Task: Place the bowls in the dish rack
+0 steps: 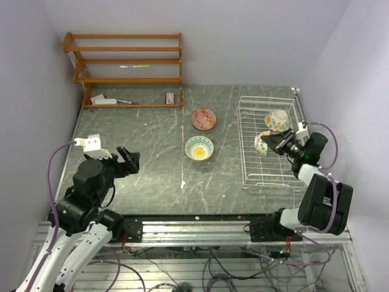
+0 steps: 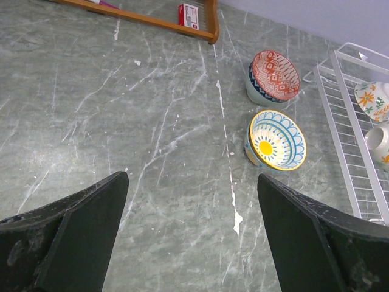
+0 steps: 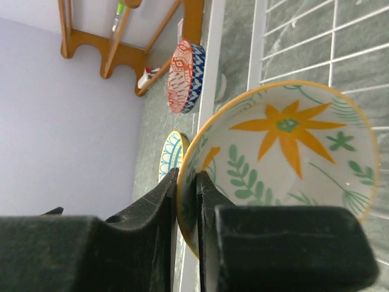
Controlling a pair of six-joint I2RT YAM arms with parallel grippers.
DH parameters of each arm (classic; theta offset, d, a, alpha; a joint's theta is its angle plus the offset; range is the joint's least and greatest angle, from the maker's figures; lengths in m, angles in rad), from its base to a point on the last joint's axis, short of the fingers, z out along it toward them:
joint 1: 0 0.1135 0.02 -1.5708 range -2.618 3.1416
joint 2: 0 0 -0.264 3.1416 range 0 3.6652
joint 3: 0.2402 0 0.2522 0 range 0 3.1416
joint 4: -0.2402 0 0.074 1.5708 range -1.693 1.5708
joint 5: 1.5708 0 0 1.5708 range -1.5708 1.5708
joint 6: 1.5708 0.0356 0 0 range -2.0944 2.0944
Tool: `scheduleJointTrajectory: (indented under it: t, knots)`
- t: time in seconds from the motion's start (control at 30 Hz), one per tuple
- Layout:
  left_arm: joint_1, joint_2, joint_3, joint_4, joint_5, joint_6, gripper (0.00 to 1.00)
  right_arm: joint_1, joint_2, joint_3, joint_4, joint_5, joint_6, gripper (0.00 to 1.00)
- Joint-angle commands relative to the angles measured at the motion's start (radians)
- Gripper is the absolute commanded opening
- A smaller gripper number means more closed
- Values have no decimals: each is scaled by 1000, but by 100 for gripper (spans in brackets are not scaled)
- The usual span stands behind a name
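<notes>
The white wire dish rack (image 1: 242,152) stands at the right of the table. One orange floral bowl (image 1: 278,120) lies tilted at its far end. My right gripper (image 1: 271,143) is shut on the rim of a second orange floral bowl (image 1: 262,144) and holds it on edge over the rack's middle. In the right wrist view the gripper (image 3: 187,176) has one finger inside and one outside that bowl (image 3: 292,152). A red-brown bowl (image 1: 203,118) and a teal-yellow bowl (image 1: 199,148) sit on the table left of the rack. My left gripper (image 1: 129,159) is open and empty, far to their left.
A brown wooden shelf unit (image 1: 124,67) stands at the back left, with a small red box (image 1: 171,98) on its bottom board. In the left wrist view, grey marble table lies between my open gripper (image 2: 191,182) and the two bowls (image 2: 276,140).
</notes>
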Motion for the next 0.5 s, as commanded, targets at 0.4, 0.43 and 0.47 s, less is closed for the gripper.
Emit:
scheduleJointTrajectory:
  t: [0.4, 0.43, 0.47]
  knots:
    - [-7, 12, 28, 2, -10, 0, 98, -2, 85, -95, 427, -88, 404, 10]
    - [-7, 12, 29, 2, -11, 1, 98, 0, 114, -108, 490, -94, 441, 10]
    - [-7, 11, 29, 2, -11, 0, 98, 3, 143, -117, 562, -100, 474, 10]
